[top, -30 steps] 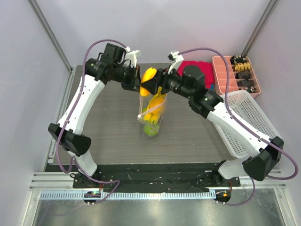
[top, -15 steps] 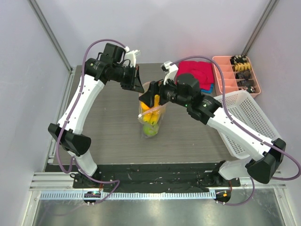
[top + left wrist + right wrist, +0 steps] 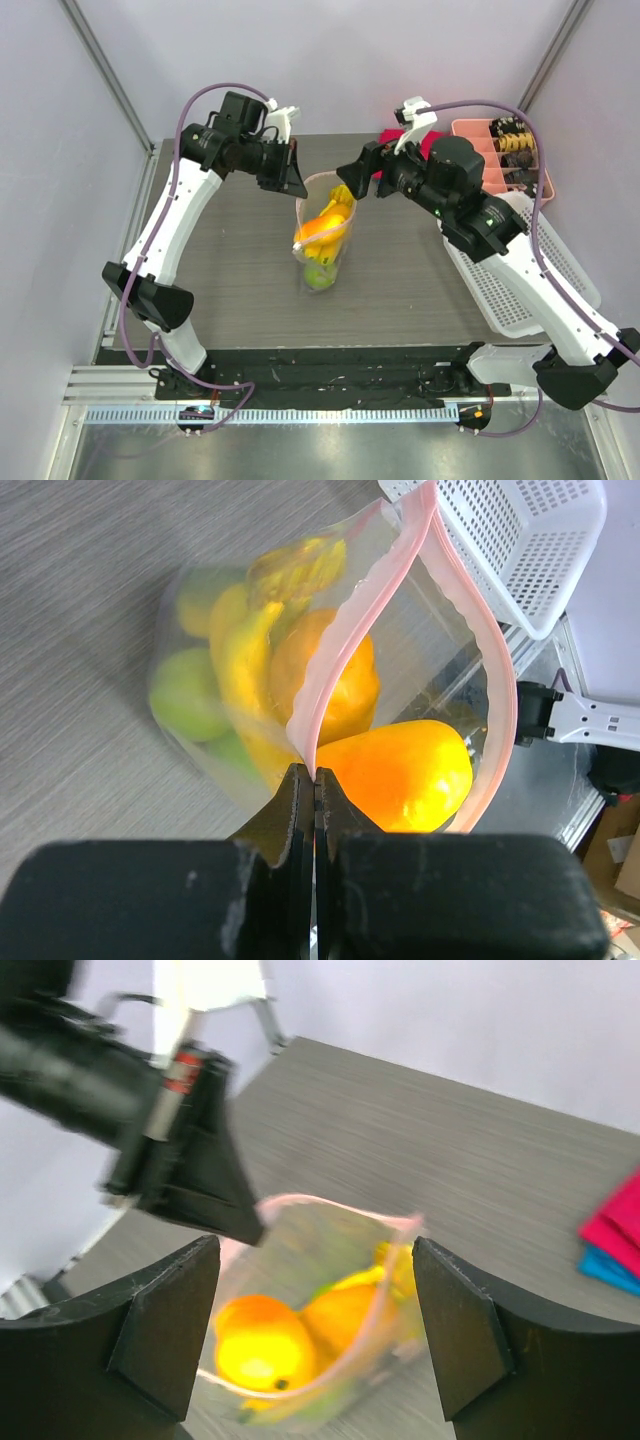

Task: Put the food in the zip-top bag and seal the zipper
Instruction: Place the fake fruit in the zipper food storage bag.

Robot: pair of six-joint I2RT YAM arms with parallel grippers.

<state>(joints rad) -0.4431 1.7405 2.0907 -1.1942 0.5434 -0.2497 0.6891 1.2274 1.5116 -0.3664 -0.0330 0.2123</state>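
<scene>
Fruit [image 3: 400, 775] fills the bag [image 3: 440, 660], left end effector [image 3: 313, 775] pinching its pink zipper [image 3: 345, 630].

The clear plastic zip-top bag [image 3: 440, 670] is thin, glossy and crinkled, with a matt pale pink zipper strip [image 3: 335, 670]. The orange and yellow toy fruit [image 3: 400, 775] look smooth and glossy. The grey worktop [image 3: 80, 600] shows a matt wood grain.
</scene>
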